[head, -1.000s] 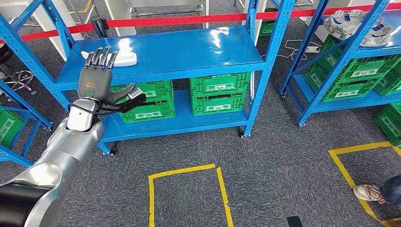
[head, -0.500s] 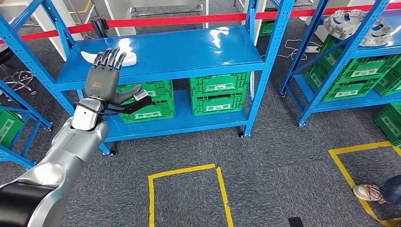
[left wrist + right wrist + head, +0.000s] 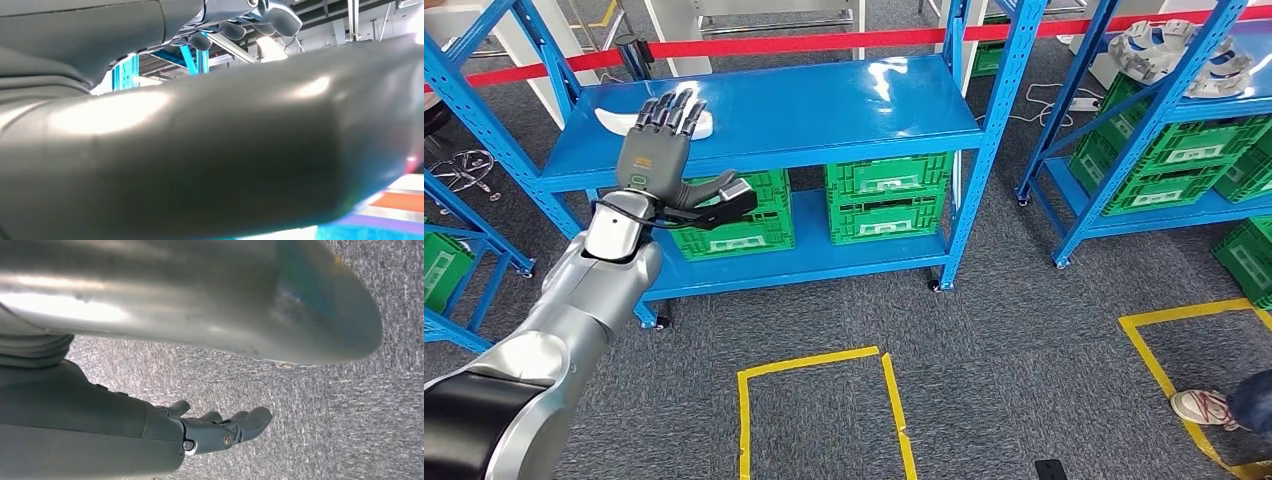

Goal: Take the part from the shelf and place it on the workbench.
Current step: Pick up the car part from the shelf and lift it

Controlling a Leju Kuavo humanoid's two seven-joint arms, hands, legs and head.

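Beside white part [image 3: 614,121], left hand [image 3: 661,150] spread.

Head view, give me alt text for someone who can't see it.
The robot's left hand, fingers spread and empty, reaches over the top level of a blue shelf toward a white part lying near that level's left end. Green crates sit on the lower level, and yellow tape marks the grey carpet.
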